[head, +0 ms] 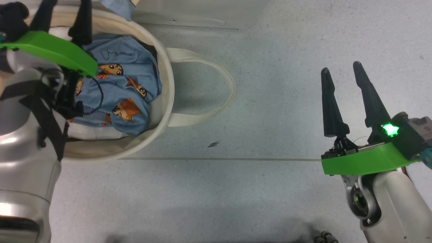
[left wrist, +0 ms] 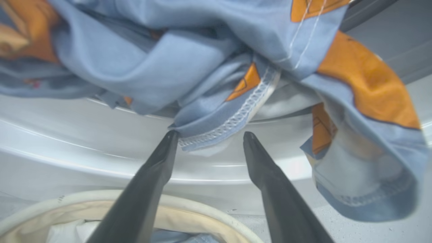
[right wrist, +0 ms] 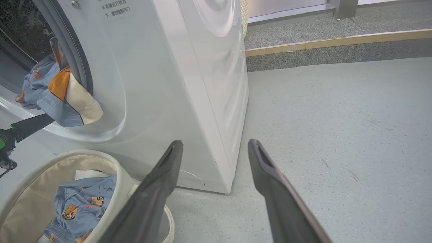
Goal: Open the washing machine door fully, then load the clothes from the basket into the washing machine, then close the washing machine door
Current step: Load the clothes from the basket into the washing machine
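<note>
The cream basket [head: 167,80] stands on the floor in front of the white washing machine [head: 205,9], with light blue clothes [head: 125,86] printed with orange-brown faces lying inside. Another blue garment [left wrist: 202,50] hangs over the lower rim of the washer opening [right wrist: 57,94]. My left gripper [left wrist: 210,136] is open above the basket, its fingertips just below that garment's stitched hem and gripping nothing. Over bare floor to the right of the basket, my right gripper [head: 341,66] is open and empty. The washing machine door is out of view.
A plain white cloth [right wrist: 87,173] lies in the basket under the blue clothes. One long basket handle [head: 220,89] lies flat on the grey floor toward the right. A raised step with a wooden edge [right wrist: 337,42] runs behind the washer.
</note>
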